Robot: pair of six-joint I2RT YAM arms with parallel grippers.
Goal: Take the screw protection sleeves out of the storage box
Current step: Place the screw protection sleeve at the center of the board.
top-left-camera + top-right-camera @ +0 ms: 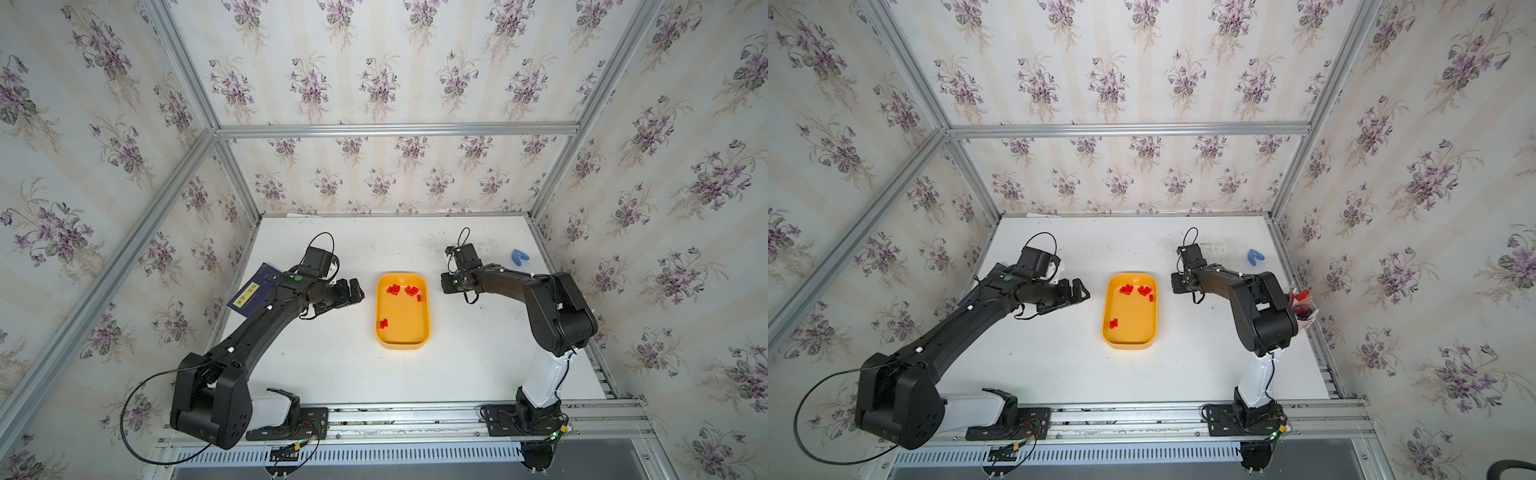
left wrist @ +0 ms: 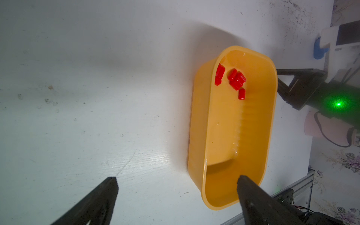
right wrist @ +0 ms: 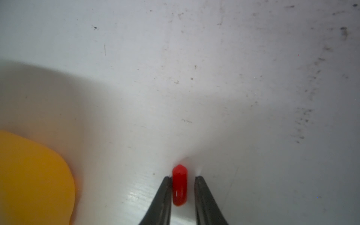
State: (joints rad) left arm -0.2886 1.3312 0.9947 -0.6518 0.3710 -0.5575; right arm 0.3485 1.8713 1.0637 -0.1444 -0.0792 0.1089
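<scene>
The yellow-orange storage box (image 1: pixel 402 344) (image 1: pixel 1128 345) lies mid-table between the arms. Several red screw protection sleeves (image 1: pixel 405 289) cluster at its far end, and two more (image 1: pixel 383 323) lie by its left wall. My left gripper (image 1: pixel 358 293) (image 2: pixel 176 178) hovers wide open and empty beside the box's left rim (image 2: pixel 202 175). My right gripper (image 3: pixel 183 177) is low over the bare table right of the box (image 3: pixel 35 175). One red sleeve (image 3: pixel 179 187) lies between its slightly parted fingers, against one finger with a gap to the other.
A dark blue booklet (image 1: pixel 253 291) lies under the left arm at the table's left edge. A small blue object (image 1: pixel 518 257) sits at the back right. A pale pink cup (image 1: pixel 1304 309) holding red-capped pens stands behind the right arm's elbow.
</scene>
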